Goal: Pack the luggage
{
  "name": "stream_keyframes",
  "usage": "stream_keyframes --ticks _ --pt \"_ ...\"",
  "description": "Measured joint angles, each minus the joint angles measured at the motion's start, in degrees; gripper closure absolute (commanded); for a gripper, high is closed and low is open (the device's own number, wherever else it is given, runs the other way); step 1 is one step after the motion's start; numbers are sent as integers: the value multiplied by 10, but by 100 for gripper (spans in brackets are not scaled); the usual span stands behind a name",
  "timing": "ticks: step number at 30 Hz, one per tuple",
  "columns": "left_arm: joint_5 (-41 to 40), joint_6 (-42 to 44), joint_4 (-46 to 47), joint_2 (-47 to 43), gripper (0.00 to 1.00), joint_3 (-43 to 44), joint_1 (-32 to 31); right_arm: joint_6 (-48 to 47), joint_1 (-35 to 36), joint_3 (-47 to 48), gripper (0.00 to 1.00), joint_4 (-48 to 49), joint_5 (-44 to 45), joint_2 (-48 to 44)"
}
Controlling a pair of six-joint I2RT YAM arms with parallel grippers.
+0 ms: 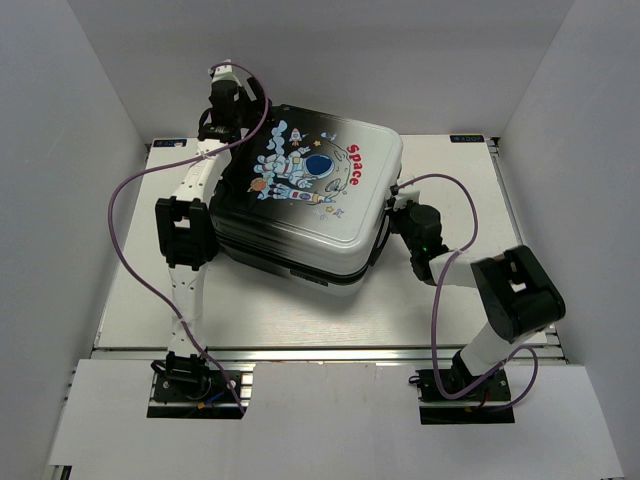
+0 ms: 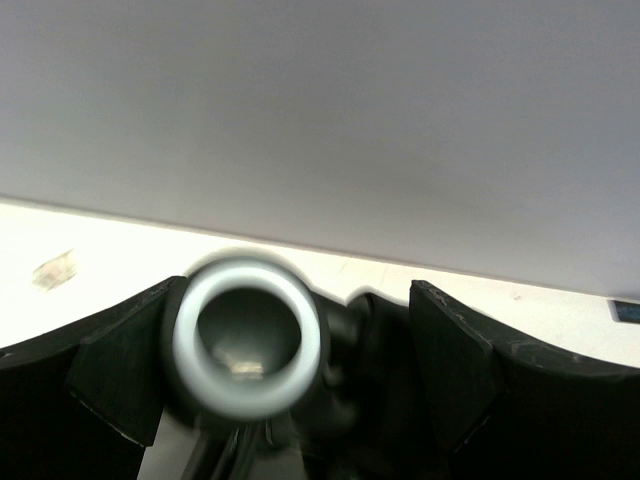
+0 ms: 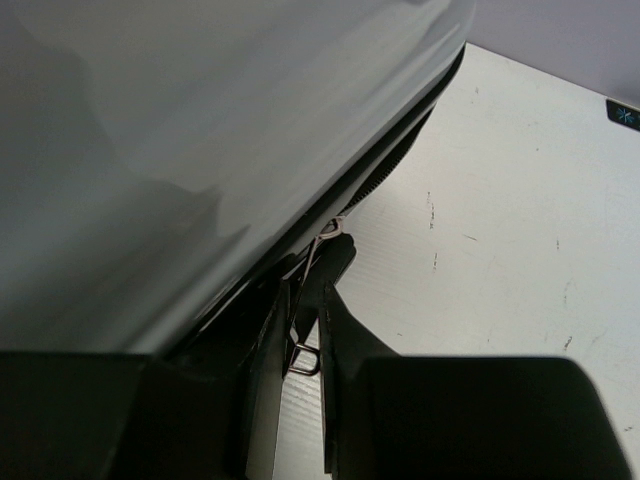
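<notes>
**Luggage shut and flat on counter, zip pull in R pincer**

Luggage point(image 1: 310, 190) lies flat near middle of counter point(image 1: 300, 315), printed shell up, lid down on base, zip seam along the side. Hard shell, so stiff and smooth, probably slippery for the pads; no good hold on the broad faces. Probably light for its bulk, so may slide on the counter when pulled from one side only. Better to take hold at small parts: zip pull, handle, rim.

Right pincer point(image 1: 392, 215) at the right side edge of the case. In wrist view closed on the thin metal zip pull point(image 3: 306, 352), fingers almost together. Pull is small & thin, and could slip out if tension goes off the seam line, esp. at the rounded corners.

Left pincer point(image 1: 222, 118) at the far-left corner, jaws wide apart, w/ a grey ring point(image 2: 248, 335) between the fingers, nearer to one side. Too blurred to tell whether touching, or which part of the case it is.

Around: purple cables point(image 1: 113, 205) looping beside each arm, white walls point(image 1: 90, 120) on three sides. Left arm point(image 1: 185, 235) lies close along the left side of the case, so probably in the way of any zip travel there.
</notes>
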Motion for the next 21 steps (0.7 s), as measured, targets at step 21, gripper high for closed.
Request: stream_keyframes --ticks 21 --pt "115 196 -255 -380 2 -191 -245 110 -48 48 100 -288 -168 -142"
